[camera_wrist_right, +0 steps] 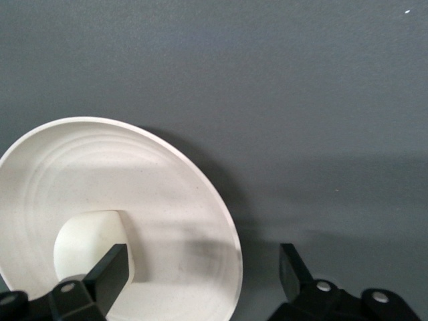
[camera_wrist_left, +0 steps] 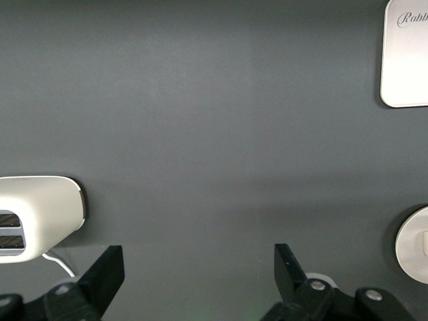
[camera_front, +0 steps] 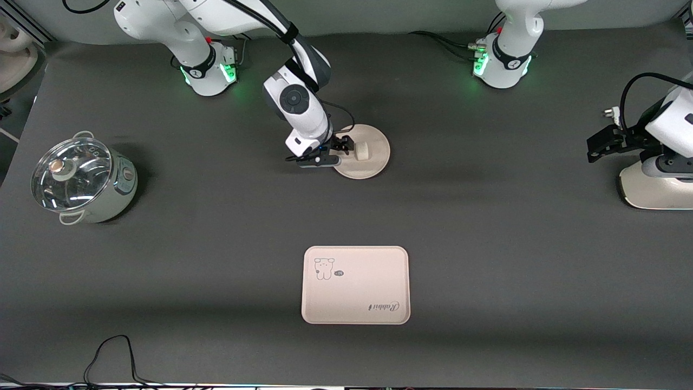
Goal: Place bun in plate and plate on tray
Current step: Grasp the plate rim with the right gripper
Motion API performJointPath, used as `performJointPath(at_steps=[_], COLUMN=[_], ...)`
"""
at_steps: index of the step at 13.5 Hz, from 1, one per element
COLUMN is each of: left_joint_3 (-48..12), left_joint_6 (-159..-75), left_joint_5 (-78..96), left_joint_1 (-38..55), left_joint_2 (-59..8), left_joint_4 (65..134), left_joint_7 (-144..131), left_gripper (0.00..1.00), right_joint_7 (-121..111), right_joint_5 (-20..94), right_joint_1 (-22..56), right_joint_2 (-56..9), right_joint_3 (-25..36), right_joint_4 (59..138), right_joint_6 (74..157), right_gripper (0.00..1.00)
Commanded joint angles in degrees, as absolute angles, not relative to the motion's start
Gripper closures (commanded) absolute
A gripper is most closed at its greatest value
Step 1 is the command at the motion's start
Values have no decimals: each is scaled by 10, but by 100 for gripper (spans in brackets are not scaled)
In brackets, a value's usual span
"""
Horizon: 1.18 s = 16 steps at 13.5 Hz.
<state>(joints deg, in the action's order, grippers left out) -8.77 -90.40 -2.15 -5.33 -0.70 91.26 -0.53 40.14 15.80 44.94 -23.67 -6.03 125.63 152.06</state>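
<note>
Small cream-white rounded bun [camera_front: 361, 151] already sits in the round beige shallow plate [camera_front: 373, 162], whose rim lies between the right claw's [camera_front: 343, 145] wide-spread fingers; the left claw [camera_front: 597, 147], also wide, waits well apart.

A dark grey mat [camera_front: 487, 244] covers the table, matte and evenly lit, with soft broad shadow bands running across it. A white pot [camera_front: 84, 181] with a glass lid stands toward the right arm's end, a white appliance [camera_front: 655, 187] sits at the left arm's end, and a black cable [camera_front: 111, 355] loops along the edge nearest the front camera. Along the top of the front view a paler grey strip [camera_front: 379, 16] runs past the mat, and a cream-coloured object [camera_front: 13, 59] shows at the corner above the pot.
</note>
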Motion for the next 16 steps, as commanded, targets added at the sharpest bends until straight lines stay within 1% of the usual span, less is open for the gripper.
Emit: performJointPath(at_steps=[1,5,7,8,11,12,14,16], left_joint_3=[-88,-89,-89,-89,-90,-90,-89,-89], left_joint_6=[-898,-898,-898,-898,-897,-897,-897,-897], left_joint_5=[-15,-15,-15,-15,-15,-15,-15,-15], left_joint_1=[-52,-51,-51,-51,-51,-51,-51,-51], left_joint_2=[-5,-4,-4,-4,-4,-4,-4,-4], left_joint_4=[914,913,913,913,913,913,913,913], left_joint_7=[-1,-1,-1,-1,-1,-1,-1,-1], left_gripper=[0,0,0,0,0,0,0,0], right_joint_7=[395,395,396,395,395,394,393,393], right_joint_5=[156,141,141,141,141,141,141,140], right_joint_1=[462,463,462,462,461,460,458,457], right_joint_2=[-251,-257,-257,-257,-253,-251,-250,-248], right_joint_3=[-55,-57,-55,-55,-55,-55,-55,-53], right_joint_4=[1261,1275,1275,1275,1275,1275,1275,1274], right_joint_6=[1555,1591,1590,1589,1586,1584,1582,1574], right_gripper=[0,0,0,4,39,49,64,73])
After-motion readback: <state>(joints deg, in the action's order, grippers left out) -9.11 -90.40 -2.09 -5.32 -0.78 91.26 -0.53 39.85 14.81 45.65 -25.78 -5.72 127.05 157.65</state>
